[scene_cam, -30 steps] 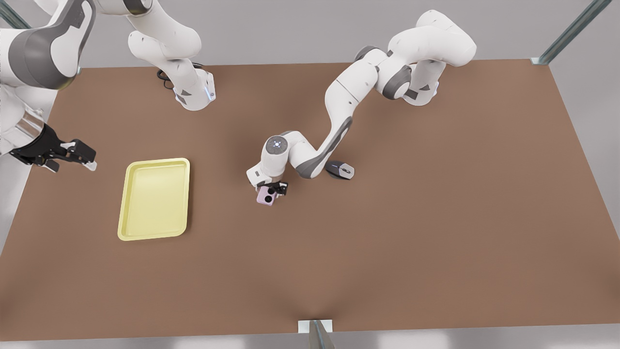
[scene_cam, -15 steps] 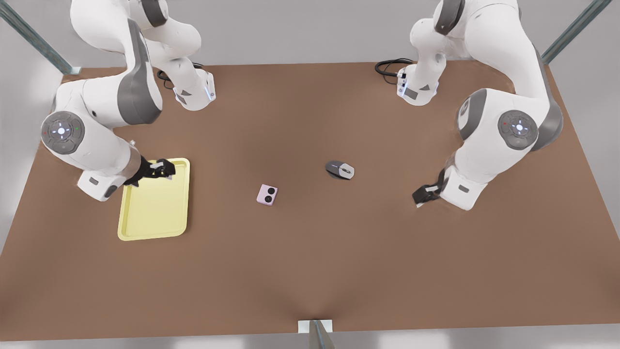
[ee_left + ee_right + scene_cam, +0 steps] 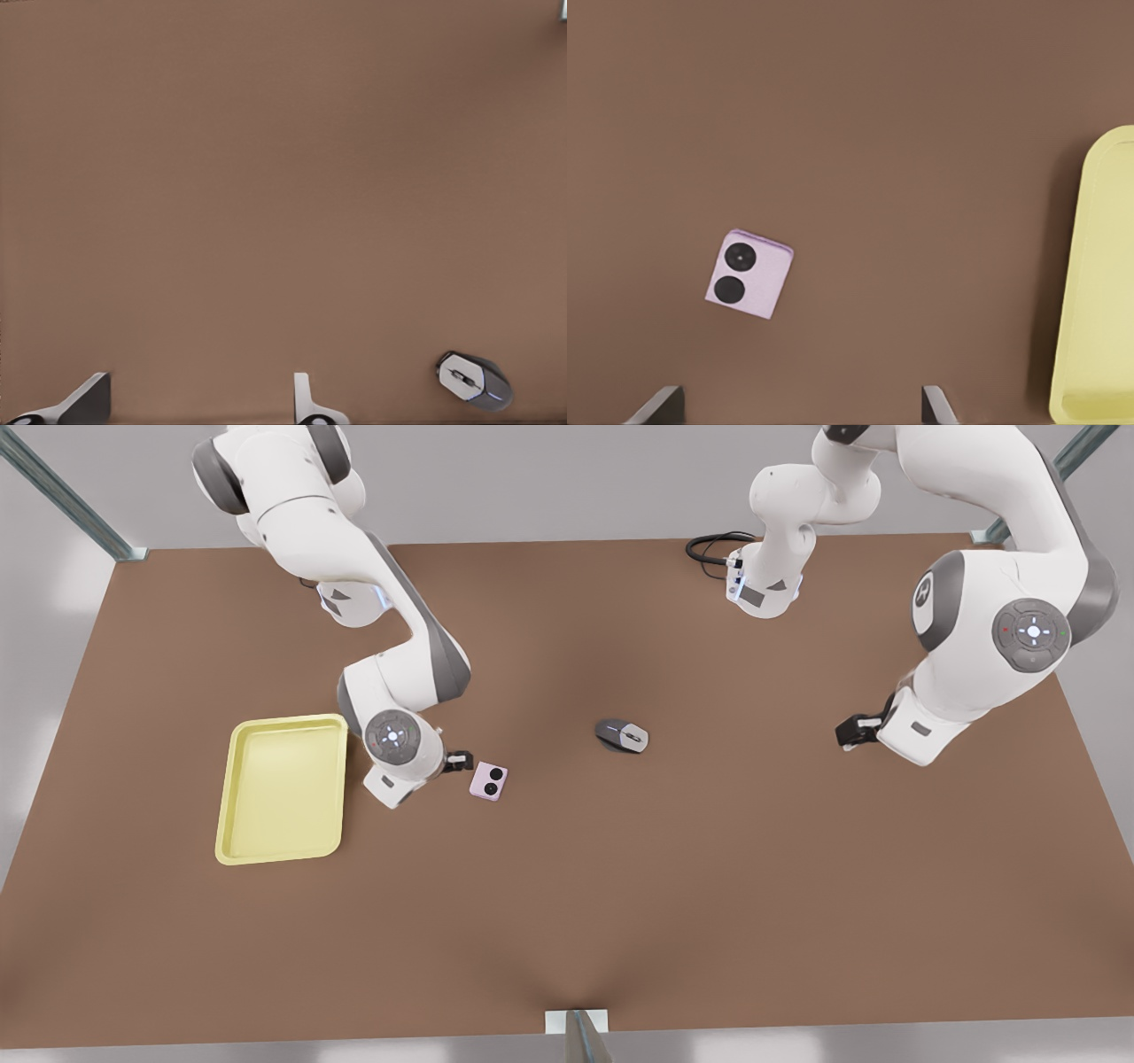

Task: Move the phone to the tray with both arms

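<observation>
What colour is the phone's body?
Pale pink phone with two black lenses, clearest in the right wrist view.

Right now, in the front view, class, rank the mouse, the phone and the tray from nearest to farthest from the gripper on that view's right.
That is the left gripper, open.
1. Mouse, mid-table, toward the front view's left of it.
2. Phone, farther left, beside the open right gripper.
3. Tray, at the view's far left.

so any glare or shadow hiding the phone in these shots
No: front view, soft even light, phone sharp beside the open right gripper, open left gripper waiting far off at that view's right; right wrist view, only a dark shadow strip beside the tray; left wrist view, mouse crisp, table glare-free.
</observation>
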{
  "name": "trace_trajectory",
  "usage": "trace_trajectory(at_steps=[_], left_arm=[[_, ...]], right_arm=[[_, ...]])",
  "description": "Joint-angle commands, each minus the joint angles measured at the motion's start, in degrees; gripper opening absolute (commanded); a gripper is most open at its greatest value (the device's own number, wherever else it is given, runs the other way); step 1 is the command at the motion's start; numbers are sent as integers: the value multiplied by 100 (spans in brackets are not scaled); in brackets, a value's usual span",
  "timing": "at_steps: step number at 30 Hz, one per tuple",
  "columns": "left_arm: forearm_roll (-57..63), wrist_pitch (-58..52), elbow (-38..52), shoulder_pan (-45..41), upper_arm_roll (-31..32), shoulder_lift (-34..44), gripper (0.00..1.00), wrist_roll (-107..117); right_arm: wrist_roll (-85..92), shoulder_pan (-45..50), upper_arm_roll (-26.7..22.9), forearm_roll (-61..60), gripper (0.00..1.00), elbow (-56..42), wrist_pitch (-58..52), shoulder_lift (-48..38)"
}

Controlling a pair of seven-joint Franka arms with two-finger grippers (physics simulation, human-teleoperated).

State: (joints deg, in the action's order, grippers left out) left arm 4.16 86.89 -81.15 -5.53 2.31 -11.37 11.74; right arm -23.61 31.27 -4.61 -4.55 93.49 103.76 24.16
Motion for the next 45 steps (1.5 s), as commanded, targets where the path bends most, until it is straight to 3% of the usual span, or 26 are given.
trace_trajectory(at_steps=[1,4,12,30,35,45], left_arm=[[6,-207,3,17,-37,-41,100,-1200],[-47,-286,3,17,-125,-103,100,-1218],[-64,-348,-24,25,-187,-252,100,-1200],[-47,-304,-15,17,-204,-357,100,-1051],[-47,-304,-24,17,-204,-375,100,-1051],[-47,-181,-6,17,-204,-516,100,-1051]], right_arm=[[-3255,160,-5,-108,100,397,1682,45],[-4124,266,13,-125,100,600,2534,413],[-4459,292,22,-609,100,767,3256,915],[-4125,327,382,-538,100,1505,3520,932],[-2869,319,373,-529,100,1566,3493,932],[-2183,327,373,-477,100,1584,3467,1011]])
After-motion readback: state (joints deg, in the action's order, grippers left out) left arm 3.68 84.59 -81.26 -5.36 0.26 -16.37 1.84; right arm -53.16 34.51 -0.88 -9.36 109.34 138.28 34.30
